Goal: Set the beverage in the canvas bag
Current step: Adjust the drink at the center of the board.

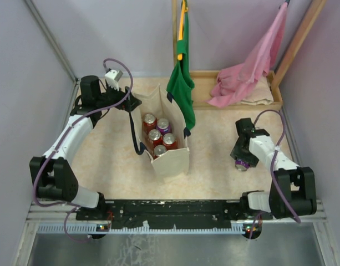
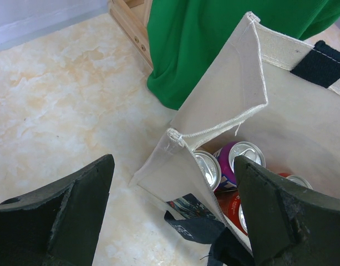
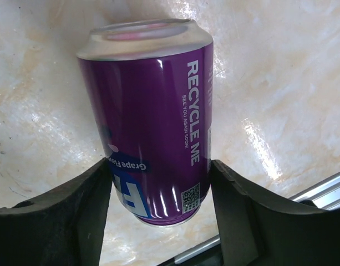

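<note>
The cream canvas bag (image 1: 171, 160) with navy handles stands open mid-table, holding several red and purple cans (image 1: 158, 136). My left gripper (image 1: 130, 103) is open at the bag's far left corner. In the left wrist view the left gripper (image 2: 174, 166) straddles the bag's wall (image 2: 225, 105), one finger outside and one over the cans (image 2: 244, 155) inside. My right gripper (image 1: 240, 156) is at the right, well apart from the bag. It is shut on a purple grape beverage can (image 3: 153, 127), held low over the table, with both pads against its sides. The can also shows in the top view (image 1: 242, 164).
A green cloth bag (image 1: 181, 88) hangs from a wooden post right behind the canvas bag and touches its rim. A pink cloth bag (image 1: 247, 72) drapes over a wooden tray (image 1: 203, 100) at the back right. Walls close both sides. A black rail (image 1: 175, 213) runs along the near edge.
</note>
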Tool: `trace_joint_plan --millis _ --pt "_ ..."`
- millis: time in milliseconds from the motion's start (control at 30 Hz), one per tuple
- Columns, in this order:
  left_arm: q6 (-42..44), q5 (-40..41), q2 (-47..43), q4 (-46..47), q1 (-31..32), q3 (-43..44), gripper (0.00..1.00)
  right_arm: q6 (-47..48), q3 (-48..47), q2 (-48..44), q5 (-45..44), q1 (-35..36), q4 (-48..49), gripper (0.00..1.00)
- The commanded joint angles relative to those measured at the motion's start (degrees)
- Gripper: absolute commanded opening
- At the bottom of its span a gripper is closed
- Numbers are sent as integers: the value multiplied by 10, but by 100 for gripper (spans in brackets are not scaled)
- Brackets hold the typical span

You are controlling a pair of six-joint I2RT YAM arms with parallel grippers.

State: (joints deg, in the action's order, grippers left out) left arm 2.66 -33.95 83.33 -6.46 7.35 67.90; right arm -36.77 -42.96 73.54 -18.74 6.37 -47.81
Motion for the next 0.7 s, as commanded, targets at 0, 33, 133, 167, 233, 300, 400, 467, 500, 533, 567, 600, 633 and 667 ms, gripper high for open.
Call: trace_joint_plan --millis 0,33,133,167,233,300,400,467,500,533,567,600,633,667 --pt "8 -10 -2 2 -2 11 94 7 14 -17 4 -5 20 58" --pt "8 -10 -2 2 -3 10 94 6 13 -19 6 -5 18 54" --pt "9 -12 -3 4 -3 9 94 8 2 -20 16 -5 4 36" --pt "9 -12 -3 3 -2 9 94 11 -8 -21 24 -5 -3 29" --pt "10 -12 -4 3 -3 8 94 19 -29 -24 44 -5 -20 16" --pt "10 -13 -3 5 -3 7 94 30 -63 -24 67 -5 -43 7" --pt "7 -14 -4 7 -3 5 94 50 -122 -11 99 -5 -91 2" --pt "5 -15 -4 9 -3 4 94 71 -157 6 121 -5 -123 1" --pt "4 -15 -3 10 -3 3 94 84 -173 17 138 -5 -138 0" --pt "3 -15 -4 11 -3 4 94 95 -187 29 152 -5 -153 0" --pt "3 -15 -4 11 -3 4 94 107 -200 42 166 -5 -166 0" --pt "2 -15 -4 12 -3 3 94 117 -209 53 179 -5 -177 0" --pt "1 -14 -4 14 -3 3 94 126 -217 66 189 -5 -184 0" --pt "1 -14 -4 15 -3 1 94 132 -223 73 193 -5 -189 0"
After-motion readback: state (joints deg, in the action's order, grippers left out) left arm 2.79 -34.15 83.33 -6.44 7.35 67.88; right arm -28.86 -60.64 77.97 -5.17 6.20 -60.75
